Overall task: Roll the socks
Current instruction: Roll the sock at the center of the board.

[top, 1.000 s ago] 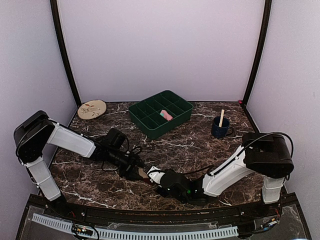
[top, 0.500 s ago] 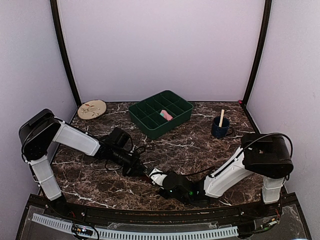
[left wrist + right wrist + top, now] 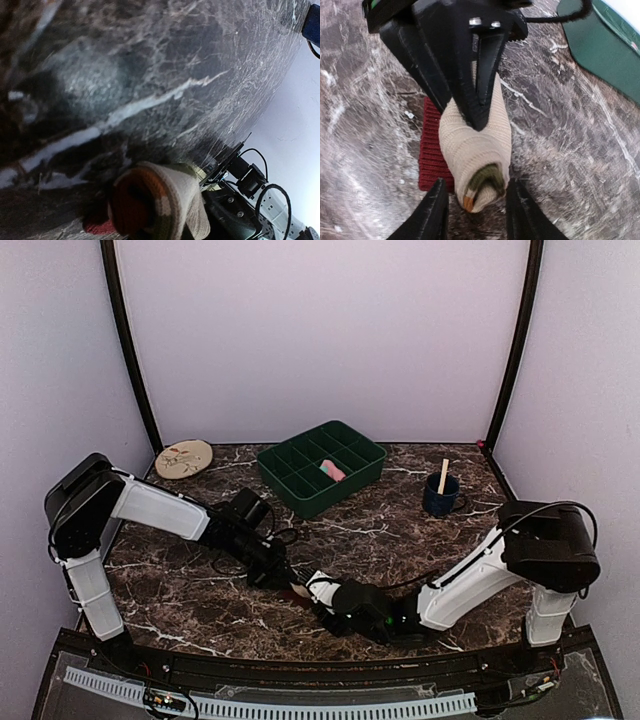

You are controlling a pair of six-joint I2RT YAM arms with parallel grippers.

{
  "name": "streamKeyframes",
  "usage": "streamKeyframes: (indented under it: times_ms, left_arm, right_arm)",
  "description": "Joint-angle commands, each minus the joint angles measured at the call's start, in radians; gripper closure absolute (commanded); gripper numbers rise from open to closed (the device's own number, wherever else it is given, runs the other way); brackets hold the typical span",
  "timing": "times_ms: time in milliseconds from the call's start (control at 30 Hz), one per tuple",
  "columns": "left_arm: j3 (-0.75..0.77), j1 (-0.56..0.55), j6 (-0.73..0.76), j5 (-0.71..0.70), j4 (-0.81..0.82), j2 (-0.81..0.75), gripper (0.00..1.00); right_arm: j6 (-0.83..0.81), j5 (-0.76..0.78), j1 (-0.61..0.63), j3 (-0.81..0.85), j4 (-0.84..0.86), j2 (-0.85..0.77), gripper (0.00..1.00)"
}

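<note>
The beige sock (image 3: 475,150) lies rolled into a thick bundle at about 6 o'clock on the marble worktop (image 3: 400,530), its maroon part (image 3: 431,150) flat on the stone at the roll's 9 o'clock in the right wrist view. The left hand (image 3: 465,112) reaches in from 10 o'clock and pinches the roll from above, jaws closed on the fabric. The right hand (image 3: 476,182) stands wide, one finger on each side of the olive end, holding nothing. The pink sock (image 3: 332,470) lies in a compartment of the green tray (image 3: 275,480) at 12 o'clock.
</note>
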Motion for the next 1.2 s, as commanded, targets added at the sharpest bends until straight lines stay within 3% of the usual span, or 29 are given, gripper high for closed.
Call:
streamKeyframes:
  times_ms: [0, 333, 533, 933, 1167]
  left_arm:
    - [-0.047, 0.005, 0.094, -0.175, -0.104, 0.007, 1.00]
    - [-0.109, -0.020, 0.129, -0.242, 0.024, -0.005, 1.00]
    - [-0.144, -0.058, 0.130, -0.286, 0.110, -0.004, 1.00]
    - [-0.306, -0.126, 0.099, -0.366, 0.346, -0.026, 1.00]
    - [-0.352, -0.158, 0.089, -0.387, 0.452, 0.009, 1.00]
  right_arm:
    - [0.095, -0.069, -0.013, -0.030, -0.053, -0.077, 0.55]
    - [0.223, -0.163, -0.041, -0.071, -0.136, -0.245, 0.49]
    - [0.362, -0.314, -0.129, -0.069, -0.141, -0.278, 0.48]
    - [0.572, -0.635, -0.288, -0.011, -0.097, -0.197, 0.46]
    - [0.634, -0.745, -0.322, 0.014, -0.081, -0.113, 0.44]
